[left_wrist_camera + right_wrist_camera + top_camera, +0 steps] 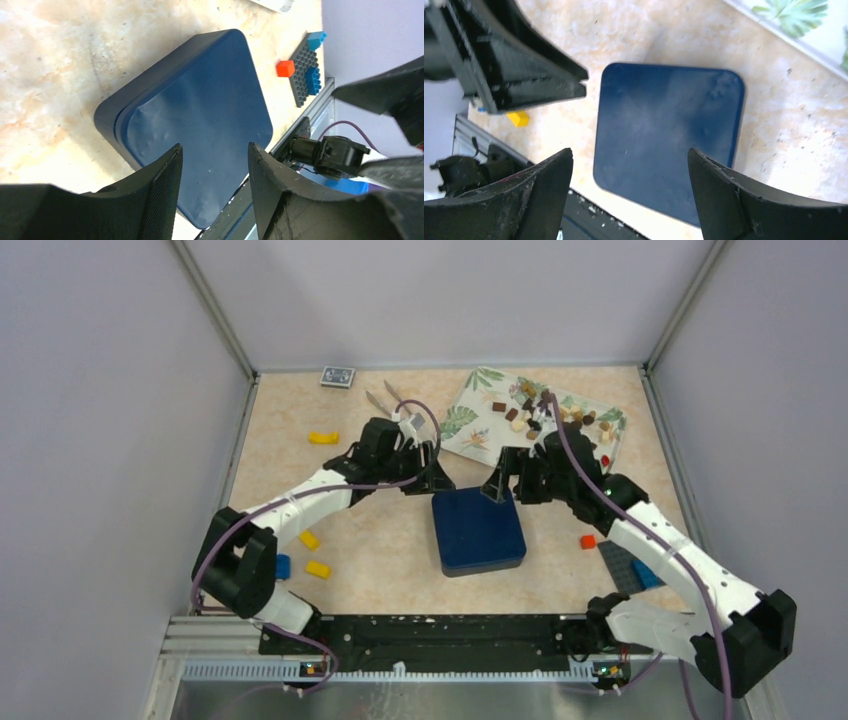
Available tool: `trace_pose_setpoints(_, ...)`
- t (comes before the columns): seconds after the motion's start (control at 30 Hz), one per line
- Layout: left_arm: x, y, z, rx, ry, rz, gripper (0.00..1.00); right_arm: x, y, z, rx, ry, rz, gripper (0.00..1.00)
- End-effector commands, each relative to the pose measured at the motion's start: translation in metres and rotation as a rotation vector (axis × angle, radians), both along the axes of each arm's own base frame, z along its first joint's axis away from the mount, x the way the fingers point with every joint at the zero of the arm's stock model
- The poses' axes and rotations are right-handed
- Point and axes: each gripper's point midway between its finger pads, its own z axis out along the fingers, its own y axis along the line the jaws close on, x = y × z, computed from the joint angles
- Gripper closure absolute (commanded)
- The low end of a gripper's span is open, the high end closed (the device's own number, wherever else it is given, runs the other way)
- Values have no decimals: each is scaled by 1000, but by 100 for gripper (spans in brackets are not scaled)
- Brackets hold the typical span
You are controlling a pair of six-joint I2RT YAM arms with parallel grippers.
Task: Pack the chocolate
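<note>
Several small chocolates [545, 412], dark brown, light brown and cream, lie on a leaf-patterned tray [470, 420] at the back right. A dark blue square box [478, 530] with its lid on sits mid-table; it also shows in the left wrist view [195, 115] and in the right wrist view [669, 130]. My left gripper [432, 478] hovers just off the box's far left corner, open and empty [215, 155]. My right gripper [497, 487] hovers over the box's far edge, open wide and empty [630, 165].
Metal tongs [392, 402] and a small dark card box [338, 377] lie at the back. Yellow bricks [322, 437] and a blue brick [283, 567] lie left. An orange brick [588, 541] and a grey baseplate [628, 567] with blue bricks lie right.
</note>
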Motion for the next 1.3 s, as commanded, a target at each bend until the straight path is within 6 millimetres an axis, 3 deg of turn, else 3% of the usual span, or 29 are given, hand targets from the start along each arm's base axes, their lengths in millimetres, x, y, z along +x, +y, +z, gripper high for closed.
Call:
trace_pose_setpoints(0.0, 6, -15, 20, -80, -28, -39, 44, -40, -4, -29, -34, 106, 23, 18)
trace_pose_setpoints(0.03, 7, -16, 13, -78, -19, -39, 44, -46, -5, -43, -31, 140, 23, 18)
trace_pose_setpoints(0.2, 11, -20, -58, -3, 103, -54, 46, -74, -6, -116, -53, 306, 60, 18)
trace_pose_setpoints(0.23, 11, -21, -70, 16, 134, -61, 48, -74, -6, -118, -58, 315, 58, 18)
trace_pose_setpoints(0.3, 11, -24, -76, 15, 158, -75, 52, -67, -4, -107, -56, 283, 53, 18)
trace_pose_setpoints(0.37, 15, -25, -64, -2, 125, -66, 51, -54, -6, -84, -57, 208, 31, 18)
trace_pose_setpoints(0.53, 25, -19, -7, -2, -9, -33, 50, -28, -19, -31, -81, 37, -53, 18)
trace_pose_setpoints(0.63, 27, -11, 26, 10, -97, -9, 47, -18, -29, -28, -110, -13, -113, 17)
trace_pose_setpoints(0.73, 26, 3, 43, 40, -159, 27, 44, -11, -21, -35, -97, -17, -104, 17)
trace_pose_setpoints(0.83, 22, 16, 42, 91, -167, 62, 43, 0, 4, -29, -29, -12, -46, 17)
trace_pose_setpoints(0.93, 18, 40, 21, 192, -153, 135, 40, 17, 18, -31, -16, -36, -31, 18)
trace_pose_setpoints(1.03, 12, 64, 5, 279, -138, 187, 40, 32, 20, -61, -61, -34, -49, 17)
trace_pose_setpoints(1.1, 6, 71, 4, 298, -135, 199, 39, 37, 22, -97, -111, 15, -38, 17)
trace_pose_setpoints(1.17, 2, 77, 6, 299, -136, 224, 39, 37, 24, -116, -144, 72, -28, 19)
trace_pose_setpoints(1.2, 0, 80, 9, 298, -137, 236, 39, 36, 26, -115, -141, 80, -19, 19)
trace_pose_setpoints(1.27, -2, 86, 12, 301, -146, 264, 38, 41, 30, -88, -110, 34, -17, 19)
